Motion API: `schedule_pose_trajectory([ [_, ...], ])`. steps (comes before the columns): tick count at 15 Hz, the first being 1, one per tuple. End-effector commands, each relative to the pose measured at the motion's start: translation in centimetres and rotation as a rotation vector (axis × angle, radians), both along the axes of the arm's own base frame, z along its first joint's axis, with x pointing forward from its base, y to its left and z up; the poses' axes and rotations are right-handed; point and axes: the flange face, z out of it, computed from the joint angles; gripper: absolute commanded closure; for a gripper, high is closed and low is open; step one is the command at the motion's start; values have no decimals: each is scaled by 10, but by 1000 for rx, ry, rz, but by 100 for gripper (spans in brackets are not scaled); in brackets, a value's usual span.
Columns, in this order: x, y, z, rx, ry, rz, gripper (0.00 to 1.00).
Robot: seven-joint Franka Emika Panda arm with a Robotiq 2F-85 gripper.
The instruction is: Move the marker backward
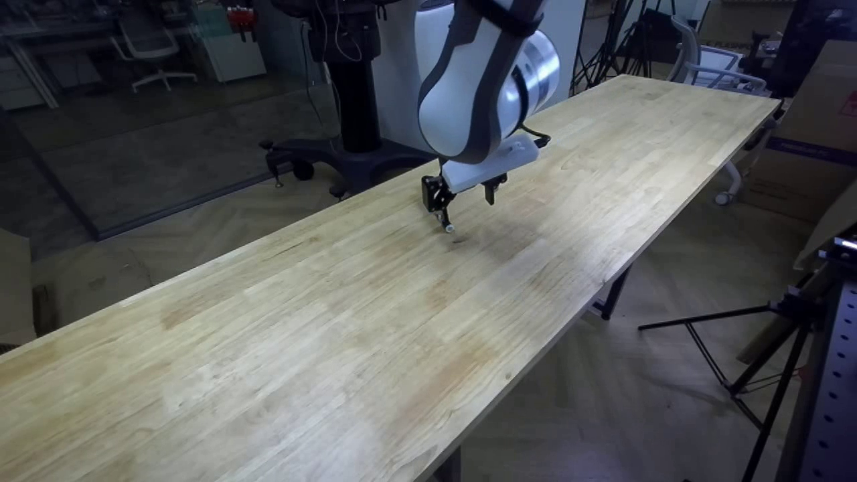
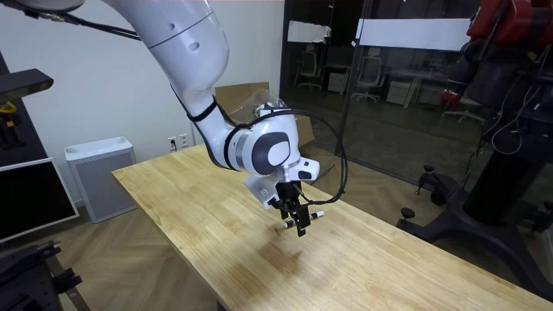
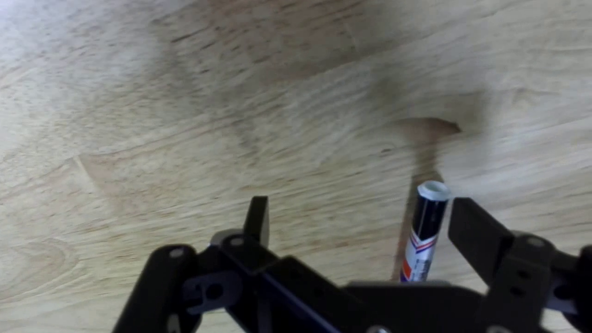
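The marker (image 3: 421,238) is a short stick with a whitish end, a black band and a white printed body. In the wrist view it lies between the fingers of my gripper (image 3: 360,200), close to the right-hand finger with a thin gap. Its lower part is hidden behind the gripper body. The gripper is open and low over the tabletop. In an exterior view, the marker (image 2: 319,214) shows on both sides of a dark finger of the gripper (image 2: 293,223). In an exterior view only the marker's pale tip (image 1: 449,228) shows clearly, beside one finger of the gripper (image 1: 469,211).
The long wooden table (image 1: 321,321) runs under the arm; it also shows in an exterior view (image 2: 345,268). A dark wheeled stand (image 1: 358,147) stands beside its long edge. A tripod (image 1: 790,314) stands off the opposite edge. A cable loop (image 2: 343,168) hangs by the wrist.
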Motion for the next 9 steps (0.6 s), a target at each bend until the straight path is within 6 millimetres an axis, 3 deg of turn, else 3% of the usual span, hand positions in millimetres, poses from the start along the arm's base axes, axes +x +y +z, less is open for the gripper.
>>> schedule_pose_trajectory([
  [1, 34, 7, -5, 17, 9, -64, 0],
  [9, 64, -9, -15, 92, -17, -119, 0],
])
